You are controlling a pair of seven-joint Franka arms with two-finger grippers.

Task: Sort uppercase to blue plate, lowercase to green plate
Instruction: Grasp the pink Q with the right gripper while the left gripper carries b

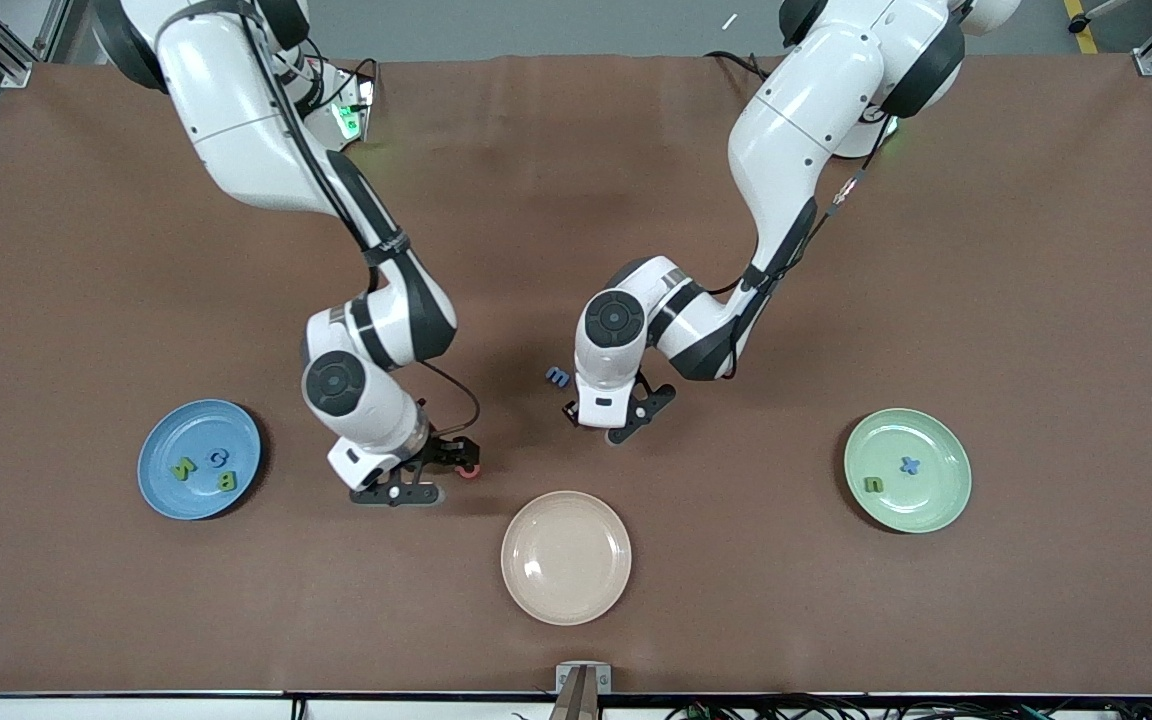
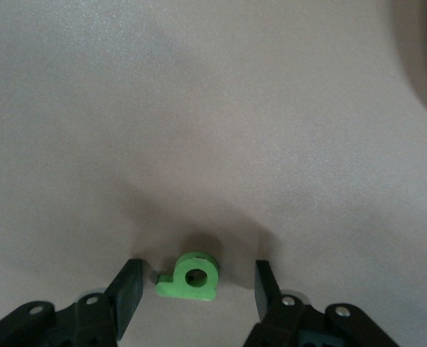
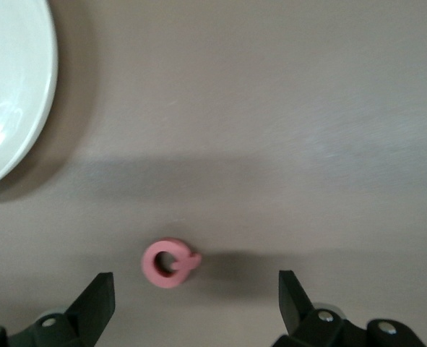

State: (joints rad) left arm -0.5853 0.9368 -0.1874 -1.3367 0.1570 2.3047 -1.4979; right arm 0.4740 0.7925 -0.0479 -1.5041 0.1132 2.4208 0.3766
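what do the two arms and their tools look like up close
Both arms are glossy white, rounded shells with black bands and round dark-grey joint caps. A thin black cable runs along each. The left tool and right tool are black, with two flat black fingers and silver screws.

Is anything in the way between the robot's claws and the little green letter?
No. The left gripper has a finger on each side of the green letter, jaws open, only bare table between them. Nothing covers the letter.
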